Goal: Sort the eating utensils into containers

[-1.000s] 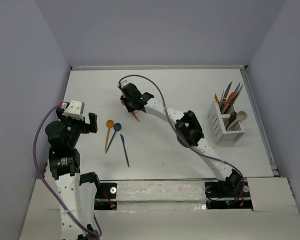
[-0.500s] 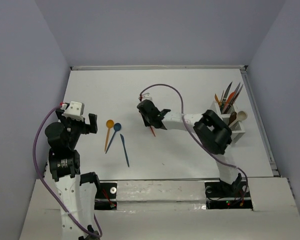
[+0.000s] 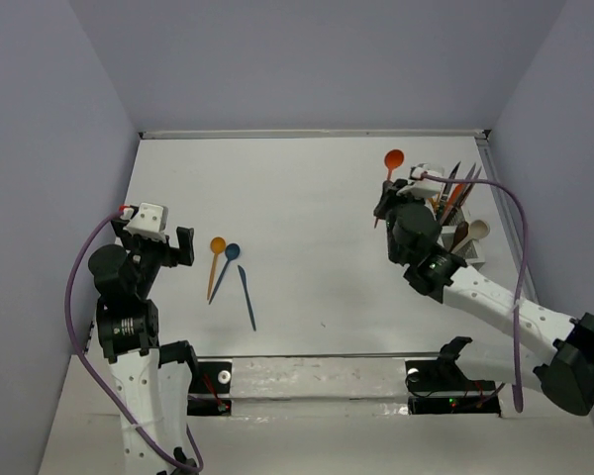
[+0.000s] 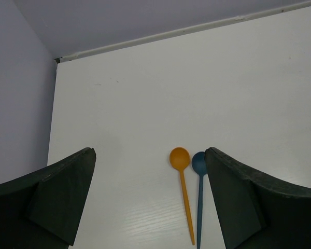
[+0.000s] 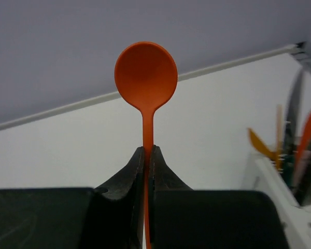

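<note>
My right gripper (image 3: 385,194) is shut on the handle of a red-orange spoon (image 3: 391,162), bowl up, held above the table just left of the white caddy (image 3: 445,249). In the right wrist view the spoon (image 5: 145,78) stands upright between my closed fingers (image 5: 146,155), and the caddy (image 5: 280,181) with several utensils shows at the right. My left gripper (image 3: 164,243) is open and empty, left of an orange spoon (image 3: 216,259), a blue spoon (image 3: 228,265) and a blue knife (image 3: 247,295) lying on the table. The left wrist view shows the orange spoon (image 4: 182,187) and the blue spoon (image 4: 199,192).
The caddy stands at the right edge of the table near a raised rim (image 3: 510,237). Grey walls enclose the table at the back and both sides. A purple cable (image 3: 515,267) loops off my right arm.
My right arm has swung from the table's middle to the right with the red-orange spoon, lifting it up next to the caddy. The left arm has not moved.
</note>
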Available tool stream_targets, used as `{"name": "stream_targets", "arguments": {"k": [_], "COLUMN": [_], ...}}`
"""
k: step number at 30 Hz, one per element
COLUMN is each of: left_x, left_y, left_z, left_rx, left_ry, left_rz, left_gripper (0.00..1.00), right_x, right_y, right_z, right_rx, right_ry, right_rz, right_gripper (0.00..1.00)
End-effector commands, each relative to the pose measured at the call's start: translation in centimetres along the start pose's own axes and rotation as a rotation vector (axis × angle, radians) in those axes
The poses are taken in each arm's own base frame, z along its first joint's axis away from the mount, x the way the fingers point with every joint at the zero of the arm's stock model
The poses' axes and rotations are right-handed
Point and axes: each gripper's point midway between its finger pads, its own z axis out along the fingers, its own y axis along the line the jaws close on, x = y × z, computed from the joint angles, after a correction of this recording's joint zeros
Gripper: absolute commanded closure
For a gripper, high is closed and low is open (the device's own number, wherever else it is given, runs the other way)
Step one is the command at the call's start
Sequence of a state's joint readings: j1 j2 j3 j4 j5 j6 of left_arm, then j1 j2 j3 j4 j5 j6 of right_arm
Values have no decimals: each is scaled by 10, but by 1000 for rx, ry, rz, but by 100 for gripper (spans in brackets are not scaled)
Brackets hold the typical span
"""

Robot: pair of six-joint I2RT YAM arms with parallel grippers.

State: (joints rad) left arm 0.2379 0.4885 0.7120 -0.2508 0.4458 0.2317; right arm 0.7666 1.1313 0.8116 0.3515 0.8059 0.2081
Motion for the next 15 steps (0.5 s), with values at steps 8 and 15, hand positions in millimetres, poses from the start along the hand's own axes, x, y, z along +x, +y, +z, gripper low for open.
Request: {"name": "stream_targets", "arguments": {"k": [8,15], "left_x": [-10,-9], "left_y": [-5,-9], "left_z": [-1,1], "left_rx": [34,64], "left_ry": [-51,-46], "left_rz": [33,36], "left_gripper": [1,1], "right_x": [-25,-17], "right_y": [-216,-242], "right_z": [-27,-38], "right_rx": [758,842], "right_ry": [-201,-202], "right_rz": [13,-9], "right_gripper": [100,100]}}
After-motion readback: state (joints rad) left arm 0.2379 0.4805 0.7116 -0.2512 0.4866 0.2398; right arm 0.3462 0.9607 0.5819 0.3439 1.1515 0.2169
